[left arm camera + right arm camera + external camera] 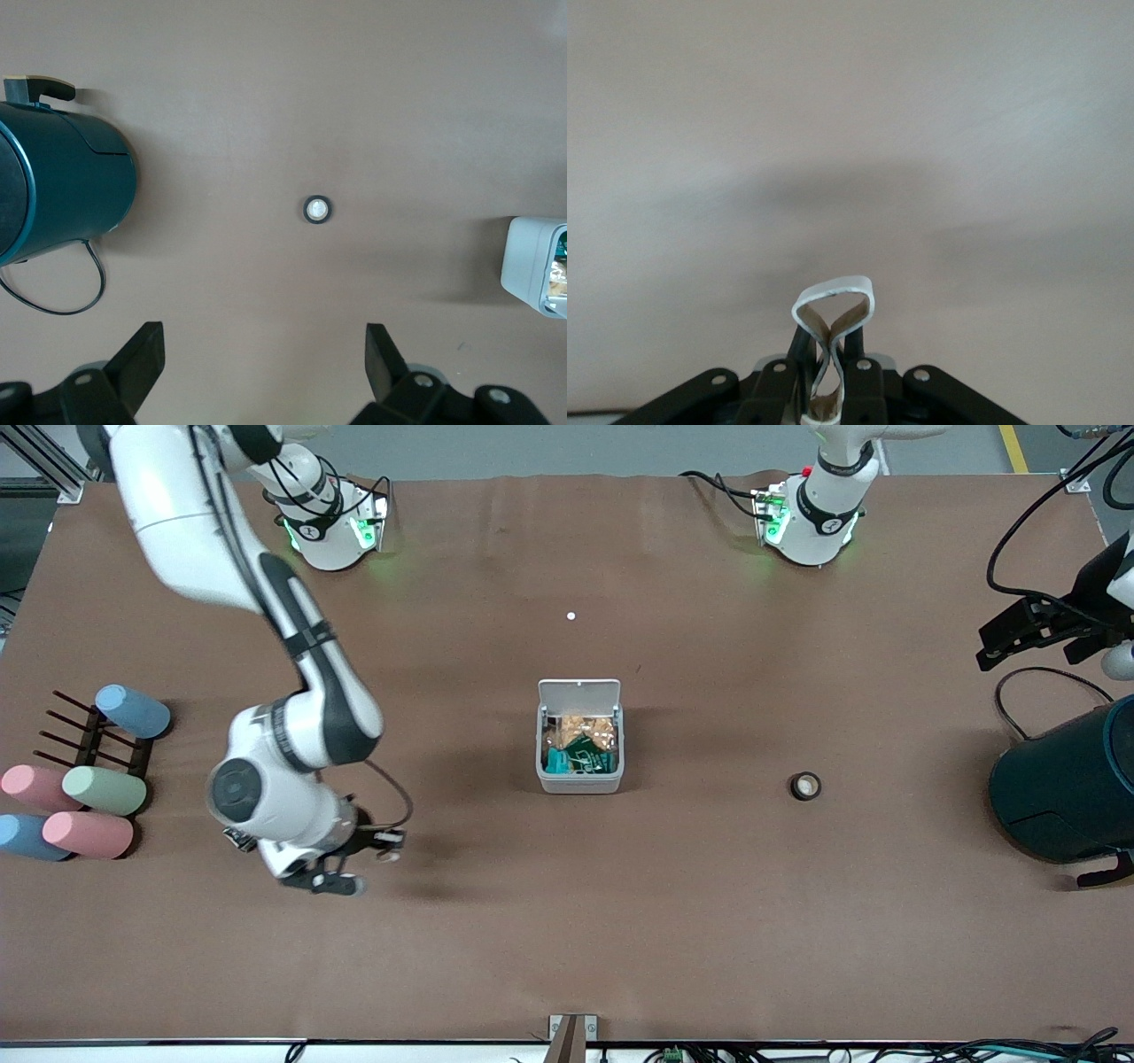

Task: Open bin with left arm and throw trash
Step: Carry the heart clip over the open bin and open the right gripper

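Note:
The bin (579,779) stands mid-table with its lid (579,690) flipped up; crumpled brown and green wrappers lie inside. It also shows in the left wrist view (530,266). The black tape roll (804,786) lies on the table toward the left arm's end, also in the left wrist view (317,209). My right gripper (376,850) is low over the table toward the right arm's end, shut on the beige rubber-band loop (833,299), pinched at its middle (831,345). My left gripper (1019,633) is open and empty (266,341), high near the drum. No black wrapper shows on the table.
The big dark drum (1067,784) with a cable stands at the left arm's end, also in the left wrist view (62,190). Pastel cylinders (104,790) and a dark rack (89,740) lie at the right arm's end. A small white dot (570,615) lies between the bases.

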`<move>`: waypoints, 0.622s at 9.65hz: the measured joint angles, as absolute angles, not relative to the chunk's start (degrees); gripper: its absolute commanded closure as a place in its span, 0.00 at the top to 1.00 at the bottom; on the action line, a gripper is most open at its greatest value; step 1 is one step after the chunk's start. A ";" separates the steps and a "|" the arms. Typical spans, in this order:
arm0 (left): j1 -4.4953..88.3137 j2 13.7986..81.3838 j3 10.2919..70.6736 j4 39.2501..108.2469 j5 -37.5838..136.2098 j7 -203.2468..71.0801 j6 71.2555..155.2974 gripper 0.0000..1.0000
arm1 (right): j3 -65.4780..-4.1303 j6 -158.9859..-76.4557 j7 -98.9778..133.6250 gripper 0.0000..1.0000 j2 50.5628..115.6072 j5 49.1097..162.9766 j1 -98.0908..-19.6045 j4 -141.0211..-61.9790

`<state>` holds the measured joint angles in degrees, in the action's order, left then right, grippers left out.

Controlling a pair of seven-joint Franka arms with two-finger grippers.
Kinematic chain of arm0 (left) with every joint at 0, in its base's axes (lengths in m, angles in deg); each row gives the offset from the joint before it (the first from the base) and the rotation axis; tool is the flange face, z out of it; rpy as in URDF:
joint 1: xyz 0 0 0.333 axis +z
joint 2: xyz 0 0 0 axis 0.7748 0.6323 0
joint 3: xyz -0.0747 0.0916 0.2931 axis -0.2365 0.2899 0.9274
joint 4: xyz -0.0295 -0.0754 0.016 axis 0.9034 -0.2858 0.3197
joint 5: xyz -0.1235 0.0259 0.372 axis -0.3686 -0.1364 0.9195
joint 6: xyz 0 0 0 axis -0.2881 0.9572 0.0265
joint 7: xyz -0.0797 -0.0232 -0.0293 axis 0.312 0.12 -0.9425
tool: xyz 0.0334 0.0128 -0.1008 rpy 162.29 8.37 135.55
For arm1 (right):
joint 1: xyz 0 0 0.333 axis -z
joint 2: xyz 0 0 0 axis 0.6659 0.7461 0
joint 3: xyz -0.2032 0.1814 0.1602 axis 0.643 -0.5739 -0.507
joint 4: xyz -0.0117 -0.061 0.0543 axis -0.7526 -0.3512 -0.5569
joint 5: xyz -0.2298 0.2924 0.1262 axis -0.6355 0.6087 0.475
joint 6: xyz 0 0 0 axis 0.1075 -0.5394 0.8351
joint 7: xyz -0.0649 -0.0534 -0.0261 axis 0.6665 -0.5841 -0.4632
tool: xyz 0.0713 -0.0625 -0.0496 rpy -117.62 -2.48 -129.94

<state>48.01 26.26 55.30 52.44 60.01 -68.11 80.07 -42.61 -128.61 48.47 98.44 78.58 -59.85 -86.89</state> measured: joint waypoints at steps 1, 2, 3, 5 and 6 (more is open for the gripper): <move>47.77 26.06 55.22 52.44 59.94 -68.26 79.86 1.00 | -42.61 -128.61 54.01 0.18 97.88 78.57 -63.52 -86.90; 47.51 25.79 55.19 52.45 59.87 -68.32 79.71 1.00 | -42.59 -128.67 57.86 0.18 97.51 78.58 -66.39 -86.90; 47.22 25.51 55.18 52.48 59.86 -68.38 79.55 1.00 | -42.59 -128.84 61.04 0.18 97.29 78.59 -68.72 -86.85; 47.05 26.03 55.19 53.61 59.86 -68.39 80.51 1.00 | -42.61 -130.84 67.65 0.18 97.00 78.60 -73.61 -86.68; 47.03 27.79 55.20 55.44 59.85 -68.39 84.14 1.00 | -42.59 -132.40 70.78 0.18 96.93 78.60 -75.97 -86.65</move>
<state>47.03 27.79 55.20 55.44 59.85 -68.39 84.14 -42.59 -132.40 70.78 96.93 78.60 -75.97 -86.65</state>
